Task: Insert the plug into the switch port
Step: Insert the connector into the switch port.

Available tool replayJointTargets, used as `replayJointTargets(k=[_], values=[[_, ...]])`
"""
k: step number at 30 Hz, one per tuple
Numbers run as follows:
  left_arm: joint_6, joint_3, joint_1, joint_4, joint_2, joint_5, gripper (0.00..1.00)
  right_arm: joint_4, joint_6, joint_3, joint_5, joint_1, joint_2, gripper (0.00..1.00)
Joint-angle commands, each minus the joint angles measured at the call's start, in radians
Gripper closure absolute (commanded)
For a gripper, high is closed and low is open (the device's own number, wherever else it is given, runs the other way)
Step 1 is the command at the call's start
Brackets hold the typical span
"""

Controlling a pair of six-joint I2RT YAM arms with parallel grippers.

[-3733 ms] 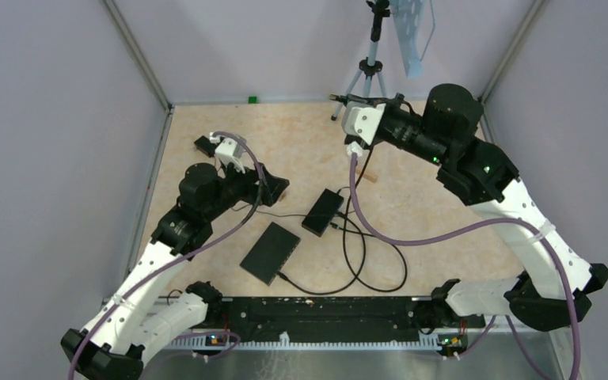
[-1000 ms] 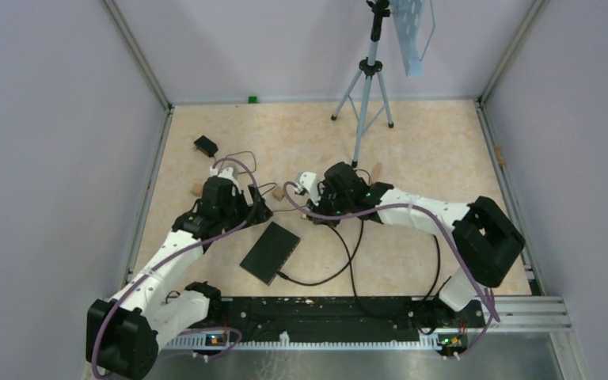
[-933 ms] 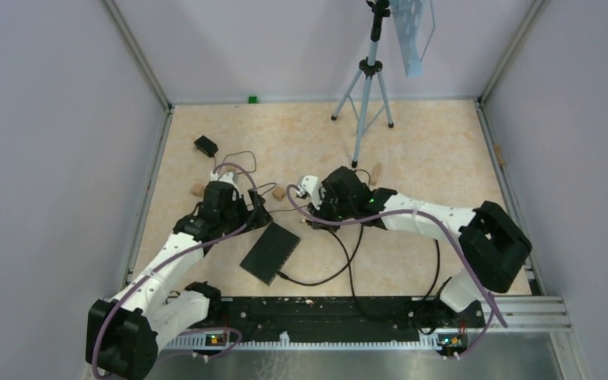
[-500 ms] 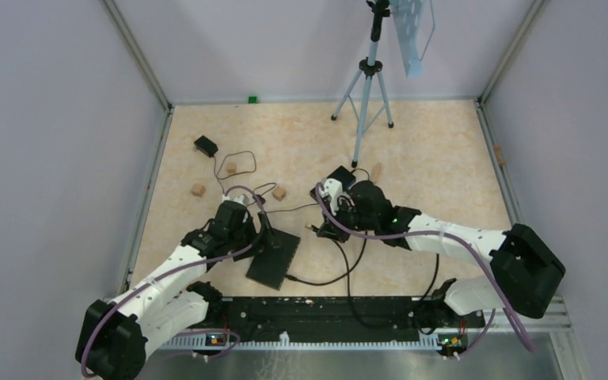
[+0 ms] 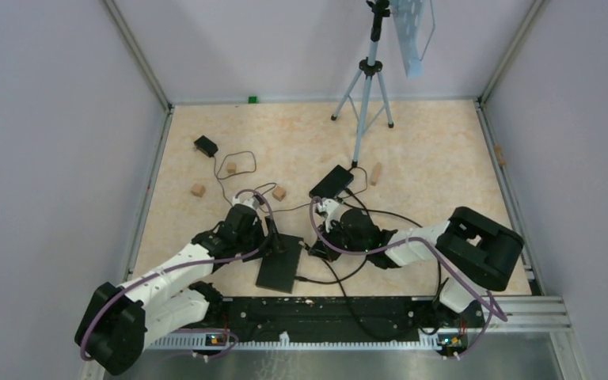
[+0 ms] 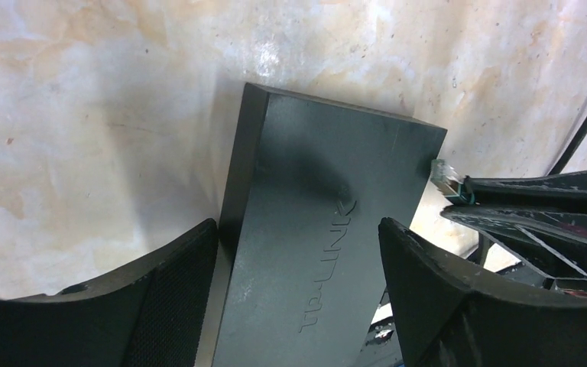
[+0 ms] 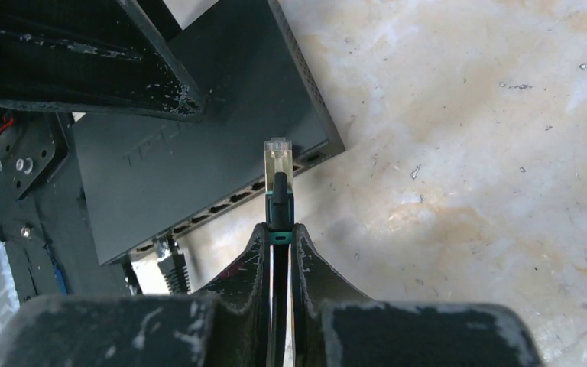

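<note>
we note the left gripper (image 6: 298,223) spread wide, the switch (image 6: 329,145) between its fingers; contact unclear. right gripper (image 7: 279,231) clamped on the plug (image 7: 278,164), which projects ahead, close by the ports (image 7: 222,205).

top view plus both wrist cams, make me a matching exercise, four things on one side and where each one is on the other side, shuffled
Things:
1. plug
2. switch
3. tripod
4. small black box

Places:
a. stands at the far side of the table
b. flat on the table, between the left fingers
c. lies by the tripod's near foot
d. pinched in the right fingers

Pairs: 1-d, 2-b, 3-a, 4-c
</note>
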Motion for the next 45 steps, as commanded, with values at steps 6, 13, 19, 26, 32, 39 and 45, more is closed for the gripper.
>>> replayJointTargets(k=[6, 13, 19, 26, 32, 39, 45], values=[[0.066, -0.025, -0.008, 0.227, 0.107, 0.043, 0.21, 0.297, 0.084, -0.006, 0.067, 0.009, 0.098, 1.00], [0.120, 0.062, -0.007, 0.318, 0.259, 0.062, 0.22, 0.338, 0.066, 0.015, 0.130, 0.007, 0.151, 1.00], [0.167, 0.162, 0.007, 0.388, 0.389, 0.083, 0.22, 0.346, 0.048, 0.033, 0.148, -0.057, 0.167, 1.00], [0.203, 0.274, 0.044, 0.366, 0.450, 0.096, 0.22, 0.248, -0.021, 0.041, 0.130, -0.148, 0.104, 1.00], [0.240, 0.232, 0.135, 0.274, 0.319, 0.052, 0.16, 0.122, -0.108, 0.002, 0.123, -0.149, -0.007, 1.00], [0.250, 0.128, 0.137, 0.218, 0.155, 0.095, 0.14, -0.029, -0.263, -0.086, 0.136, -0.086, -0.169, 1.00], [0.208, 0.006, 0.136, 0.262, 0.029, 0.152, 0.15, -0.164, -0.392, -0.055, 0.145, 0.022, -0.233, 1.00]])
